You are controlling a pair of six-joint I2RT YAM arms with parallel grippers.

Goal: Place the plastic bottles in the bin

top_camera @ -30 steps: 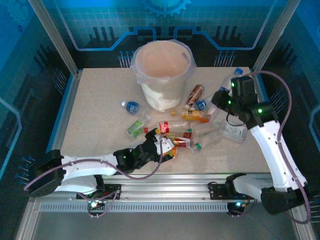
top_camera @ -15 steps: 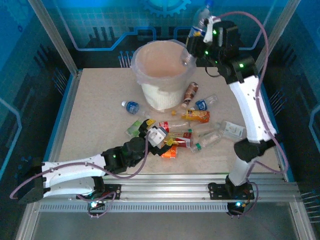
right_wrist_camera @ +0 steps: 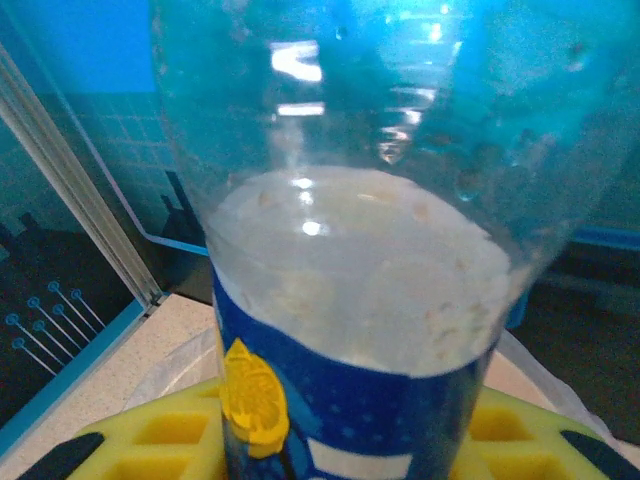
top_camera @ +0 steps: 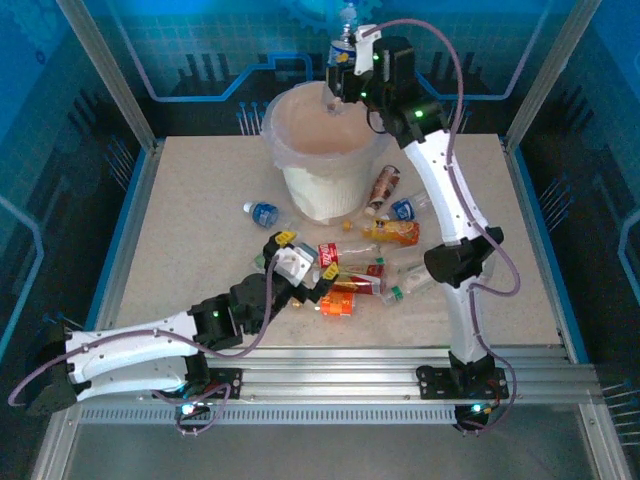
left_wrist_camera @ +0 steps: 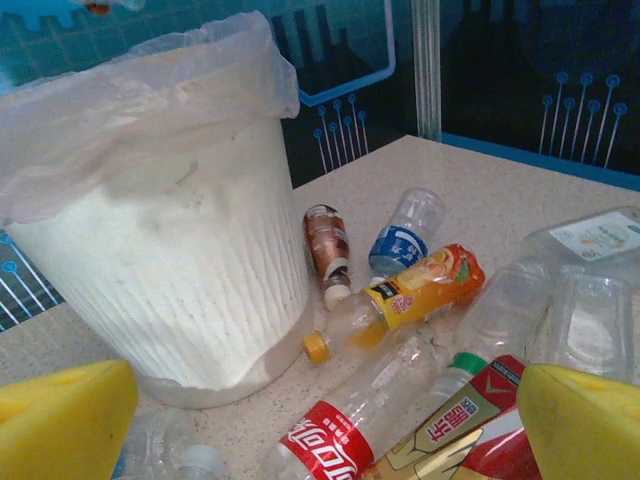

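Observation:
My right gripper (top_camera: pixel 347 68) is shut on a clear plastic bottle (top_camera: pixel 343 42) with a blue label (right_wrist_camera: pixel 350 400), held upright high over the mouth of the bin (top_camera: pixel 318 192). The bin is a white ribbed bucket (left_wrist_camera: pixel 170 270) lined with a thin bag. My left gripper (top_camera: pixel 303 256) is open well above the loose bottles, its yellow fingers (left_wrist_camera: pixel 60 425) wide apart with nothing between them. Below it lie a red-labelled cola bottle (left_wrist_camera: pixel 335 440), an orange juice bottle (left_wrist_camera: pixel 415 292), a brown bottle (left_wrist_camera: pixel 328 243) and a blue-labelled one (left_wrist_camera: pixel 400 238).
A blue-labelled bottle (top_camera: pixel 262 213) lies left of the bin's base. Crushed clear bottles (left_wrist_camera: pixel 590 300) lie to the right of the pile. Aluminium posts (top_camera: pixel 105 70) and blue panels wall in the table on three sides.
The right arm swung up and left from the table's right side, carrying the bottle to above the bin. The left arm rose above the pile, still open.

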